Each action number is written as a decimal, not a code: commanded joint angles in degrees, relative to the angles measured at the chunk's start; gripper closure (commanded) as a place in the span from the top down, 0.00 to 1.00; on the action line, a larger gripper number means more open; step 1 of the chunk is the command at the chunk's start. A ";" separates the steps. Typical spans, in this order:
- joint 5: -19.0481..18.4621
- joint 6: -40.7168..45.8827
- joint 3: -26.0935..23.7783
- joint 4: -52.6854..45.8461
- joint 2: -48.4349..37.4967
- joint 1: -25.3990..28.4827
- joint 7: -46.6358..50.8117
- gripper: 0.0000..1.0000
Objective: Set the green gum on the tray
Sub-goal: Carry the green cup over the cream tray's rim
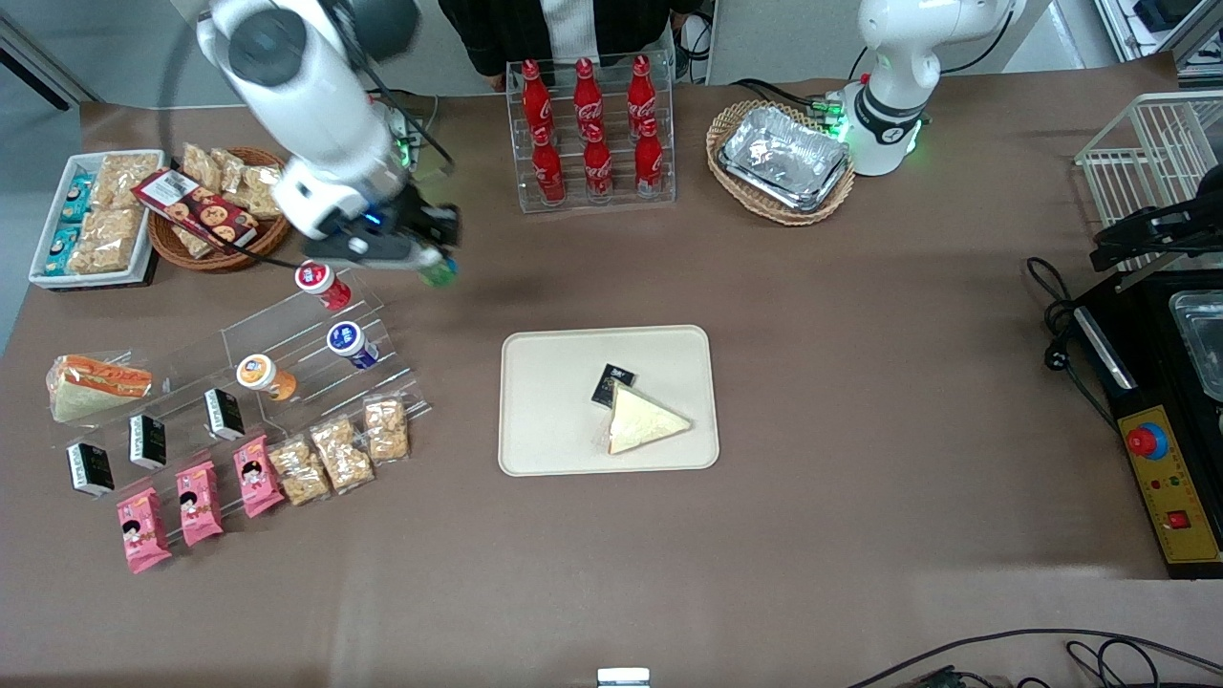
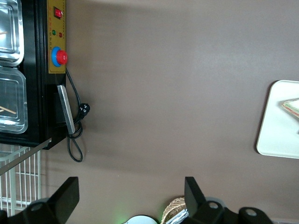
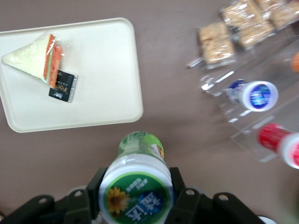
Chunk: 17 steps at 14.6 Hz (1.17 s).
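Toward the working arm's end of the counter (image 1: 860, 535): clear stepped rack (image 1: 287, 354) with red, blue and orange bottles. Above the bare counter beside that rack: gripper (image 1: 432, 256), fingers (image 3: 180, 184) clamped on the green gum (image 3: 136, 186), lifted clear, cap facing the wrist camera. Next along, nearer the front camera: tray (image 1: 545, 382), well apart, carrying sandwich (image 1: 645, 420) and dark packet (image 1: 611, 384), its rack-side half free.
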<state>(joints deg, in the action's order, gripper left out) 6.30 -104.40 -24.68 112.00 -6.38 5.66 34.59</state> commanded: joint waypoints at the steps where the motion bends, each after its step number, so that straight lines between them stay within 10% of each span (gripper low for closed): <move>1: 0.20 -13.15 -2.48 5.13 7.07 0.66 3.99 0.20; 9: -14.89 -33.92 -2.39 8.67 24.82 6.55 19.62 0.20; 17: -15.79 -40.79 -1.69 8.41 32.30 6.56 20.78 0.24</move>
<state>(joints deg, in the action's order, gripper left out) -7.90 -144.14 -26.57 121.67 24.02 12.08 53.72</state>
